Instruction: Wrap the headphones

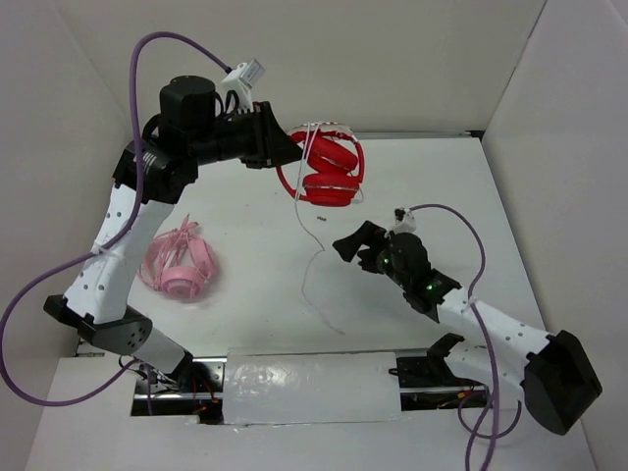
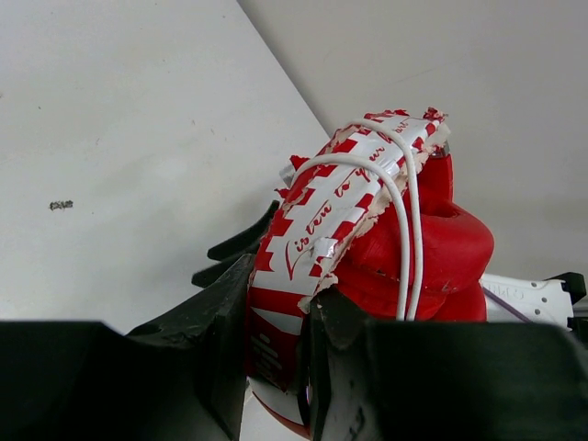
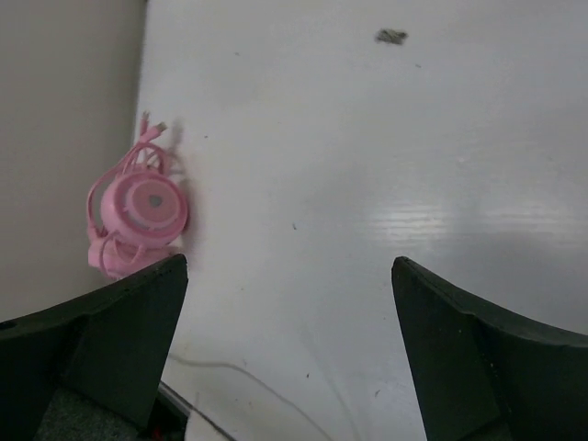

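Two turns of white cable (image 2: 404, 230) already cross the red headphones (image 1: 329, 167), clamped in the left gripper (image 2: 280, 340) at twelve o'clock; the rest dangles toward six o'clock, right gripper (image 3: 289, 349) wide and empty.

Finding: the site was a robotics laboratory test cell. A plain white table (image 1: 432, 186) lay beneath the jaws of the left gripper (image 1: 294, 152) and right gripper (image 1: 351, 240). Bare white panels (image 1: 392, 59) enclosed it beyond and to either side of those jaws. The left arm (image 1: 123, 245) and right arm (image 1: 491, 324) were mounted well behind the jaws. Purple cables (image 1: 167, 35) ran loose along them. A taped white strip (image 1: 309, 388) and exposed wiring (image 1: 172, 383) sat behind the jaws, between the bases.
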